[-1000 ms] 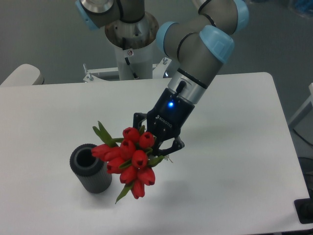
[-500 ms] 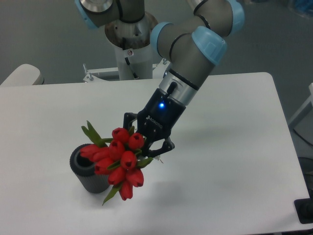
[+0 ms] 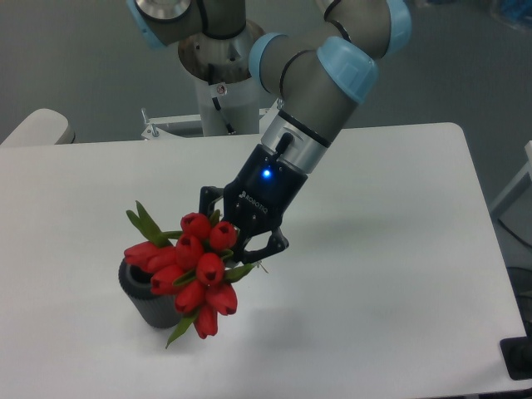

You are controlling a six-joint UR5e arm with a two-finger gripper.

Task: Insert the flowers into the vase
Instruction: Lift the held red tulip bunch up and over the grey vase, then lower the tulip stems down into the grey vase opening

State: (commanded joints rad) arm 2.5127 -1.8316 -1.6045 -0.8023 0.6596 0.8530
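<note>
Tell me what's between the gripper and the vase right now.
The flowers. In the camera view, the gripper holds the bunch, and its red buds hang over the vase, covering most of its opening. Nothing else lies between them.

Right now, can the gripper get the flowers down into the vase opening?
Not yet: the gripper holds the stems to the right of the vase opening, nothing else nearby, though the blooms hide the opening.

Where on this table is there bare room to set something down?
The table's right half, from the gripper to the far edge, is bare; so is the back-left strip. It is crowded front-left, where the flowers overlap the vase.
</note>
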